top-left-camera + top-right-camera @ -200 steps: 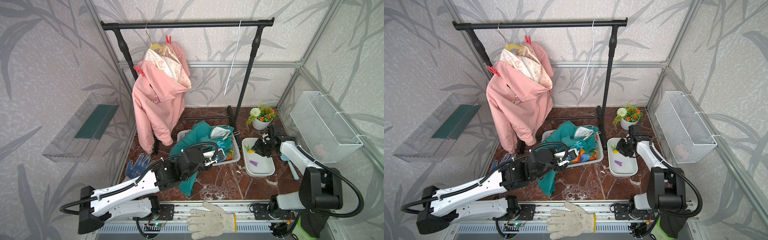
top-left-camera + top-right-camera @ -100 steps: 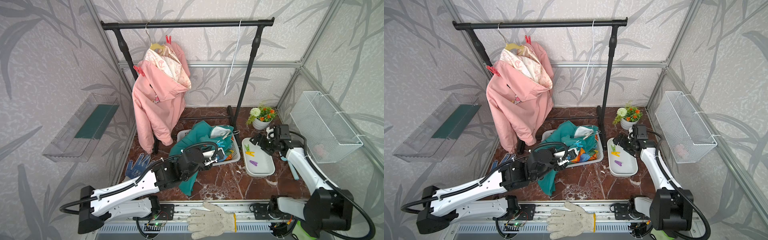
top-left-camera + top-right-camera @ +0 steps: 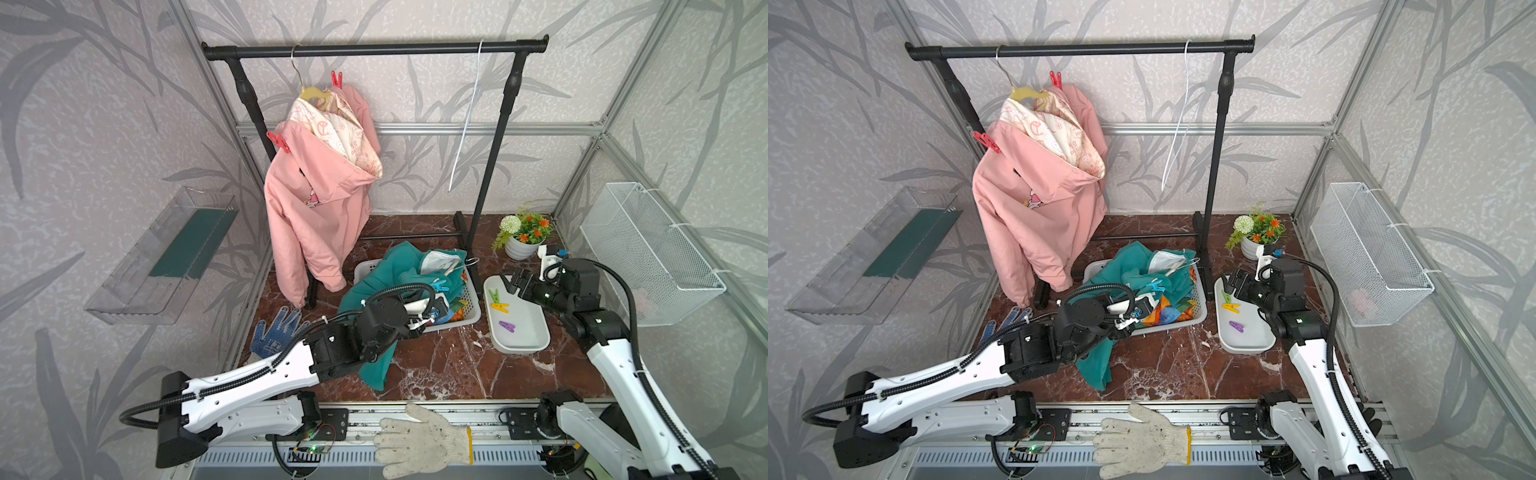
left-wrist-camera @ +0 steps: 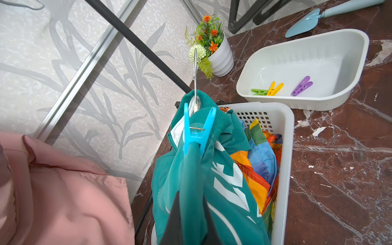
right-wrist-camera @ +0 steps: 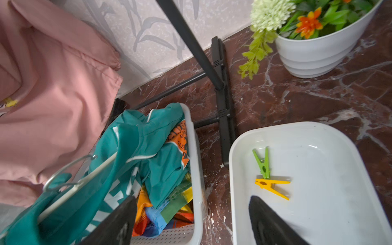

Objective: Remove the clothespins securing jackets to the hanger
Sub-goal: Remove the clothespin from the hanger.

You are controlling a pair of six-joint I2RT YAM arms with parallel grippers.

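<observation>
Hold-and-present: left gripper [image 4: 192,195] clamped shut on teal jacket [image 4: 224,191] over laundry basket [image 4: 288,148], likely to offer up the blue clothespin [image 4: 196,131].
right gripper [image 5: 192,200] wide open and empty over white tray [image 5: 339,169] beside basket, where three loose clothespins [image 4: 274,88] lie; beyond basket, two red clothespins [image 3: 279,142] fix pink jacket [image 3: 320,216] to hanger [image 3: 309,92].

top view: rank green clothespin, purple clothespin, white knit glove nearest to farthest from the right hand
1. green clothespin, white tray's far end, beside the right hand
2. purple clothespin, middle of the tray
3. white knit glove, at the front edge
</observation>
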